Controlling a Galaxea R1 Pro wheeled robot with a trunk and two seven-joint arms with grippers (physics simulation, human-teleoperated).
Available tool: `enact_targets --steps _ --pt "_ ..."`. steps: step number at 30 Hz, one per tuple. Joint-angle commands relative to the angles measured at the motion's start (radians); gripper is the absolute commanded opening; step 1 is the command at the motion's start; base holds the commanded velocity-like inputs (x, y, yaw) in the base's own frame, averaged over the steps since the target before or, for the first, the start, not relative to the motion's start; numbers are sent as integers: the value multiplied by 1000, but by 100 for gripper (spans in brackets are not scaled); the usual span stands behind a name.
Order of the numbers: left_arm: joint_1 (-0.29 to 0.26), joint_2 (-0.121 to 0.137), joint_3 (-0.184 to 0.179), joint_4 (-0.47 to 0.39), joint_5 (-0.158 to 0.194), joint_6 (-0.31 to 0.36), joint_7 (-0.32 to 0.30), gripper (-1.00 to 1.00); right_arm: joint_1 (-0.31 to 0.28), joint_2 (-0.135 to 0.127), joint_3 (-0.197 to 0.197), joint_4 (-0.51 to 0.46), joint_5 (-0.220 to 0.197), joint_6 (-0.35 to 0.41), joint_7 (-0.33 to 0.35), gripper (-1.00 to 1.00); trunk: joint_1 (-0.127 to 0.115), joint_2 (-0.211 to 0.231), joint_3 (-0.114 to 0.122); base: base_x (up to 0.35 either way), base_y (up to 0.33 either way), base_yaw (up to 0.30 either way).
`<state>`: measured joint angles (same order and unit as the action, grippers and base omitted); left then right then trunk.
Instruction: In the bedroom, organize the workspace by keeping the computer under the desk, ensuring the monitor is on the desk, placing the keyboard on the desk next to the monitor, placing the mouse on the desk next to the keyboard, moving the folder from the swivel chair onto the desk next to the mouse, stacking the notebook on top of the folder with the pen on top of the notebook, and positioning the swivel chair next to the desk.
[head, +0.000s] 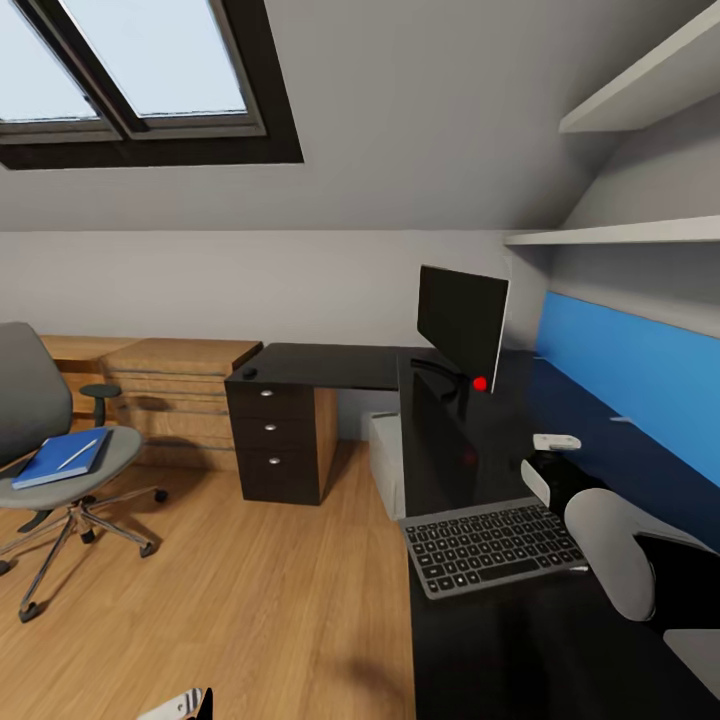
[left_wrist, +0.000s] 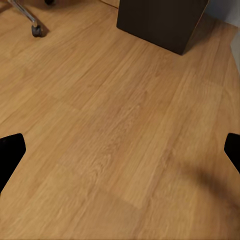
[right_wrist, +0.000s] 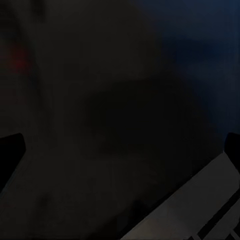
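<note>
Sloped grey ceiling, dark-framed skylight (head: 130, 80), wood plank floor (head: 250, 600), blue wall panel (head: 640, 370)

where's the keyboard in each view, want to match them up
Head view: keyboard lies on the black desk, lower right, by the right arm.
Left wrist view: not in it; wood floor.
Right wrist view: its silvery corner sits low over the dark desk.
Shared landmark: the desk's black drawer unit.

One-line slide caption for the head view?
Keyboard lies on the desk before the monitor; folder sits on swivel chair.
</note>
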<state>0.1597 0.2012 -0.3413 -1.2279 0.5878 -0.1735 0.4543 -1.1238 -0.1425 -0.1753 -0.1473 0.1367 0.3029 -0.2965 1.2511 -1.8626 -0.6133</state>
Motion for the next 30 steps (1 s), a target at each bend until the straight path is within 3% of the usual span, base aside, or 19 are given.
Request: enact_targets --steps 1,9,27,30 --pt "0 1 -4 -1 9 -7 4 100 0 1 -7 -2 11 9 4 100 0 0 -1 32 0 0" --pt "-1 1 -1 -10 3 -11 3 100 0 1 -2 -2 11 23 34 100 0 0 -1 11 0 0" --pt "-1 1 -1 -21 3 -12 9 100 0 1 -1 -3 11 51 40 100 69 -126 -57 0 0 0" --pt "-1 1 -1 -21 3 -12 8 100 0 1 -1 -3 11 51 40 100 69 -126 -57 0 0 0"
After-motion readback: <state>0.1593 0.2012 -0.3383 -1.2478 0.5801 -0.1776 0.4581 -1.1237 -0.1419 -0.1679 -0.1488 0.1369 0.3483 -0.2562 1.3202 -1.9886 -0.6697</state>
